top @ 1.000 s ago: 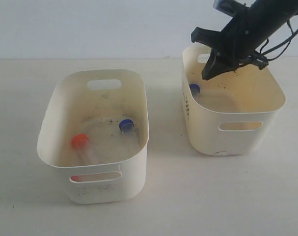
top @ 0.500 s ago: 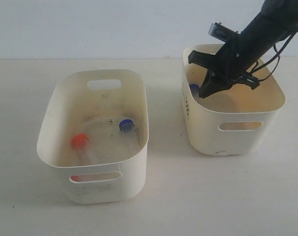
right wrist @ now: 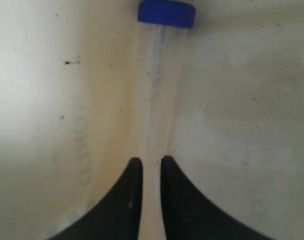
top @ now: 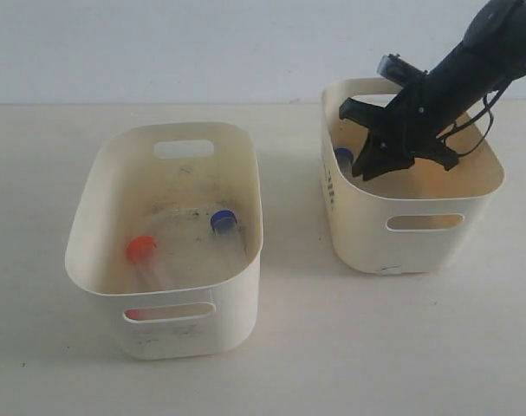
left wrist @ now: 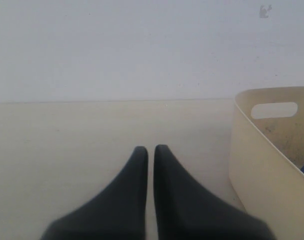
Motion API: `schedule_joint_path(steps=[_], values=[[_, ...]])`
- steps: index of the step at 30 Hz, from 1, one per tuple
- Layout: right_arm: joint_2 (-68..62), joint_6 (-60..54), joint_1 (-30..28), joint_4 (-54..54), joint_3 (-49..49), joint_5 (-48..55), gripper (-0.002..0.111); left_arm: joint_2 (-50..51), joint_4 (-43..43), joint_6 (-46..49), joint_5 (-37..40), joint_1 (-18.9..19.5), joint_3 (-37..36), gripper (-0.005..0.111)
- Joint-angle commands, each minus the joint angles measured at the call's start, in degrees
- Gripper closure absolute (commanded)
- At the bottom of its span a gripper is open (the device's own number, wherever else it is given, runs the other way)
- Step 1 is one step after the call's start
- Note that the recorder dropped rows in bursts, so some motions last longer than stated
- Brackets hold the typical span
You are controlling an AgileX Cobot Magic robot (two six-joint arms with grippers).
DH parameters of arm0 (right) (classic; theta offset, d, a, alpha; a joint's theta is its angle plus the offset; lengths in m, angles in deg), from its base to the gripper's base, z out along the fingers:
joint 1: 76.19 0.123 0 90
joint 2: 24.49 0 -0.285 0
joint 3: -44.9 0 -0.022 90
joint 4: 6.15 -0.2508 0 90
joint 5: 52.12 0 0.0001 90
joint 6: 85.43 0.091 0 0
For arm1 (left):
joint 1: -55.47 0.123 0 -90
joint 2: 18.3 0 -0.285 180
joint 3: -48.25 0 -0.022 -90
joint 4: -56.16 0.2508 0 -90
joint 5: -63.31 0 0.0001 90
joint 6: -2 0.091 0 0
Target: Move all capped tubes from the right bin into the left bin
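One beige tabletop (top: 332, 347), white wall (top: 159, 43) behind, right pincer (right wrist: 148, 170) in right bin (top: 418, 243) near blue-capped tube (right wrist: 157, 90), left pincer (left wrist: 150, 150) pressed together.

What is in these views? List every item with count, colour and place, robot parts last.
Left bin: one, pale cream with dark scuffs, left on the table.
Right bin: one, yellowish cream, right on the table.
Orange-capped tube: one, clear, lying in the left bin.
Blue-capped tube: one, clear, lying in the left bin.
Second blue-capped tube: one, clear, in the right bin by its wall.
Table: one, off-white, under both bins.
Left pincer: one, black, over bare table beside the left bin, shut.
Right pincer: one, black, inside the right bin, tips at the tube's lower end; grip unclear.
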Motion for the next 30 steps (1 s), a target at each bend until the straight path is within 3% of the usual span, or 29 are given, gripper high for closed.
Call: schedule_joint_path(steps=[1, 12, 13, 15, 19, 30], values=[[-0.5, -0.2, -0.2, -0.2, 0.2, -1.8, 0.065, 0.2, -0.1, -0.2, -0.6, -0.1, 0.2, 0.103], [-2.5, 0.2, 0.4, -0.3, 0.2, -5.8, 0.061, 0.2, -0.1, -0.2, -0.6, -0.1, 0.2, 0.103], [-2.5, 0.2, 0.7, -0.3, 0.2, -6.4, 0.057, 0.2, -0.1, -0.2, -0.6, -0.1, 0.2, 0.103], [-3.3, 0.5, 2.7, 0.0, 0.2, -8.4, 0.039, 0.2, -0.1, -0.2, -0.6, -0.1, 0.2, 0.103], [-4.9, 1.6, 4.3, 1.0, 0.2, -10.5, 0.047, 0.2, -0.1, -0.2, -0.6, -0.1, 0.2, 0.103], [-5.1, 4.0, 4.4, 5.3, 0.2, -10.9, 0.048, 0.2, -0.1, -0.2, -0.6, -0.1, 0.2, 0.103]])
